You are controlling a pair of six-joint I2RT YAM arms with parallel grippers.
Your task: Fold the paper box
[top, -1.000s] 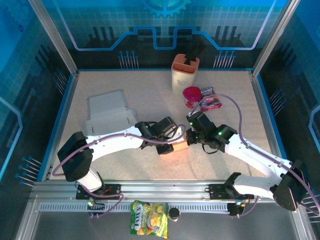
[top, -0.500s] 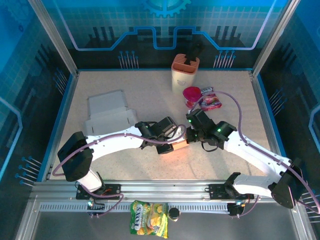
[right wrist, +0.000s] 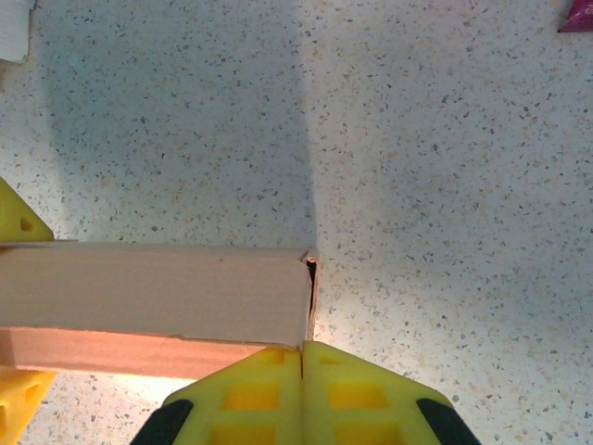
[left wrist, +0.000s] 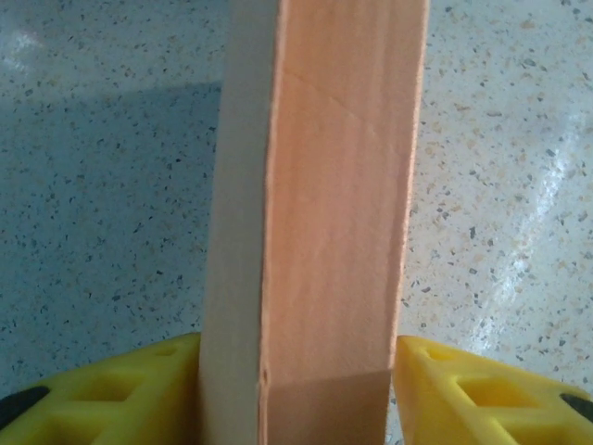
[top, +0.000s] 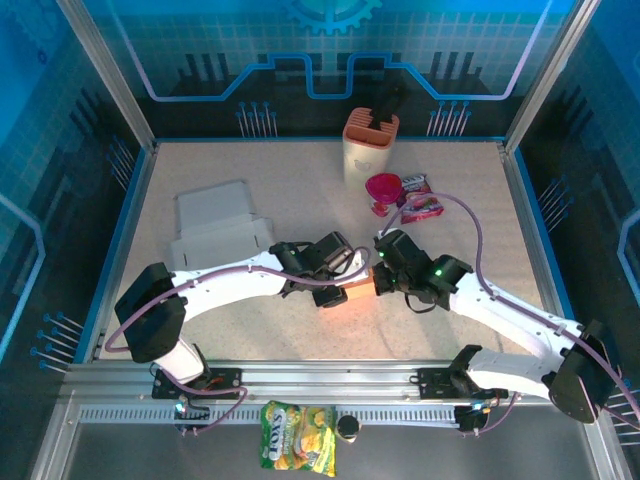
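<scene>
box (left wrist: 324,204) in left claw (left wrist: 296,371), right claw (right wrist: 303,357) (abutting)

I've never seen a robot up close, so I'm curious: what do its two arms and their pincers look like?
The left arm and right arm have white links with black joints. A purple cable loops along each. A small green light glows on the right one. Each gripper's fingers are bright yellow moulded blocks with hollow pockets.

White arms (top: 230,287) with black joints (top: 150,325) and bases (top: 195,382); purple cables (top: 482,245) loop along each; green lights glow on the right wrist (top: 437,268) at three o'clock; fingers (right wrist: 278,389) yellow, moulded with pockets
</scene>
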